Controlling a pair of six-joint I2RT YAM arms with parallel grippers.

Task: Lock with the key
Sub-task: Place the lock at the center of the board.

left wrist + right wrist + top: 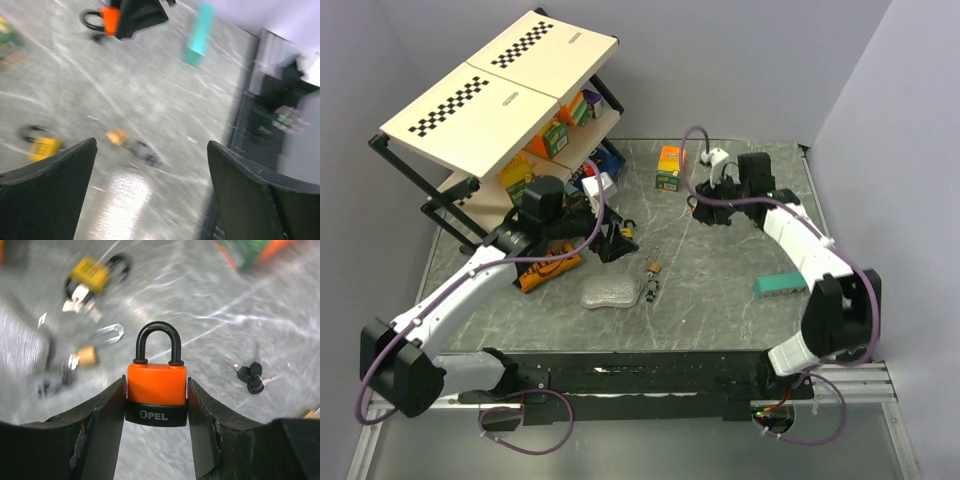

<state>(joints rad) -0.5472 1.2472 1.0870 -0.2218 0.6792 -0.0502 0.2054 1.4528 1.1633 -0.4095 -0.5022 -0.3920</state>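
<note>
Right arm (800, 240) was extended toward the upper right of the top view. Right fingers (107, 415) were part-closed, clamping orange padlock with black shackle (156, 385) upright between the tips. Left arm (470, 285) was angled toward centre, left fingers (50, 190) spread wide and holding nothing. Black-headed keys (250, 377) lay on grey bench (225, 325), right of the padlock.

Twin white-and-black robot arms

The left arm (455, 293) and right arm (800, 240) pair white link shells with black joint housings. A purple cable (872, 305) trails along each, and the matte black fingers (100, 440) show scuffed, chipped edges.
</note>
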